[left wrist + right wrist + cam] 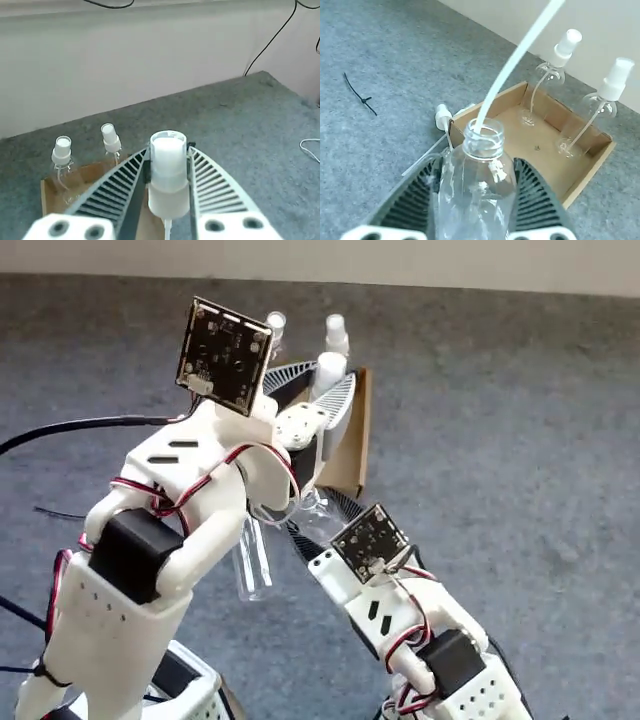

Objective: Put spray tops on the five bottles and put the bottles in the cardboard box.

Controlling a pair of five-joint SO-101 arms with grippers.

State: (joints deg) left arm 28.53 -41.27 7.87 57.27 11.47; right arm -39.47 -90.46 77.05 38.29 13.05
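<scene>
Left gripper point(168, 150): clamped on spray top point(168, 182), above right gripper.
Right gripper point(479, 170): closed around open bottle point(477, 200), upright, tube point(520, 55) dipping into neck.
Cardboard box point(592, 162): just beyond both grippers, holding two capped bottles point(547, 75).
Right wrist view: loose top point(443, 118) beside box.
High view: spare bottle point(253, 560) flat on carpet point(520, 440), near right gripper.
</scene>
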